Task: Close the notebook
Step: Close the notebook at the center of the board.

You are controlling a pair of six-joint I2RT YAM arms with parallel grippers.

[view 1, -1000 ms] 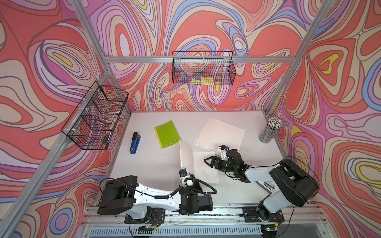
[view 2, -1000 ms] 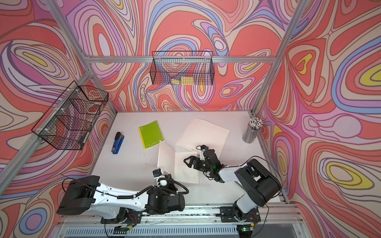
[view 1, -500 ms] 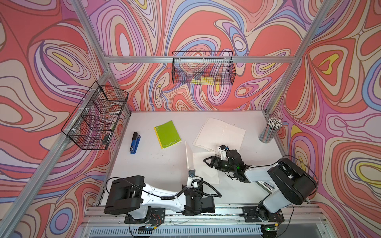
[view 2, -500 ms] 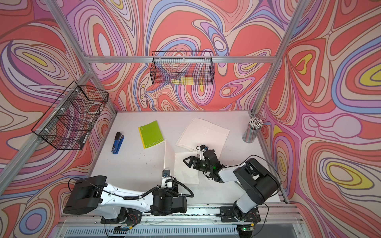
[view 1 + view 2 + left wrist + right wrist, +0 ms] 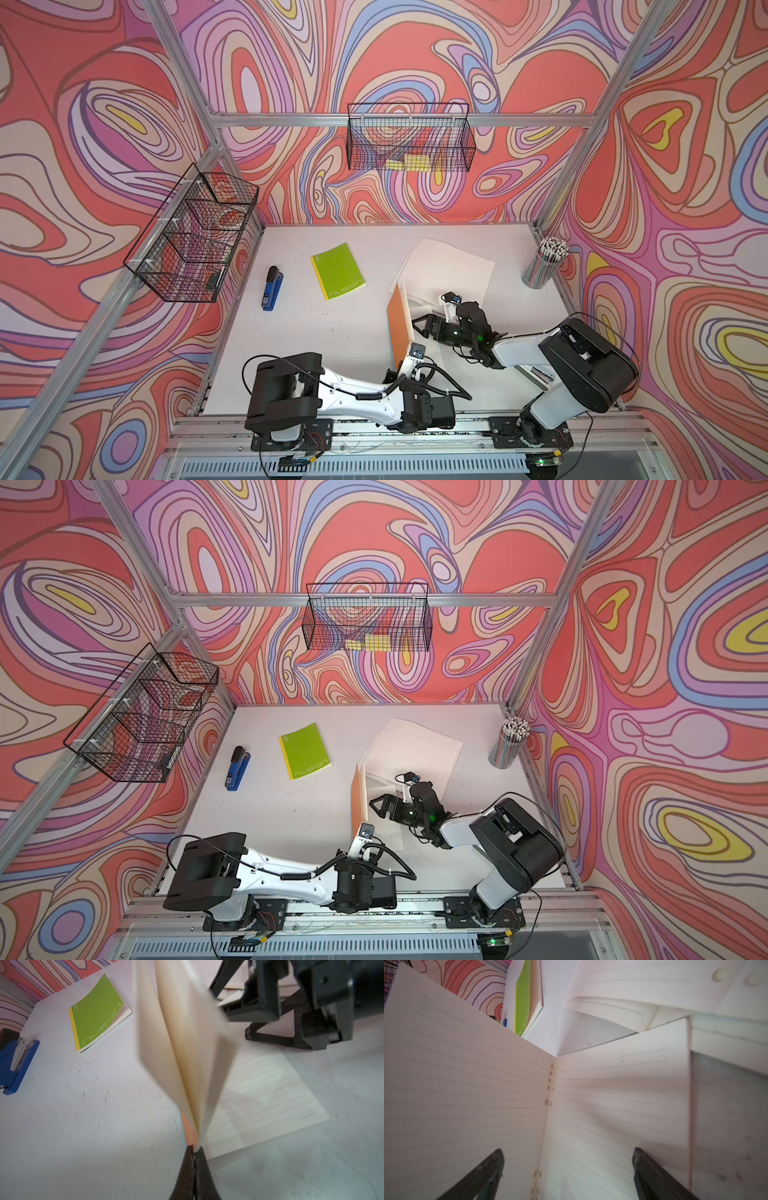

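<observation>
Notebook: lies open on the white table, about midway between the left and right edges and nearer the front edge. Its left half stands almost upright with the orange cover facing outward. The right half lies flat, lined pages up.
Left gripper: clenched on the near corner of the upright cover and pages (a few leaves fan apart above the tips).
Right gripper: jaws spread wide and holding nothing, low over the flat page just beside the upright half. Whether it touches the paper cannot be told.
Loose sheets: overlapping lined pages behind the notebook, toward the far edge.
Green booklet: closed and flat, left of the sheets.
Stapler: blue, between the booklet and the left edge.
Pencil cup: full of pencils, at the right edge near the far corner.
Baskets: one black wire basket on the left wall, another on the back wall.
</observation>
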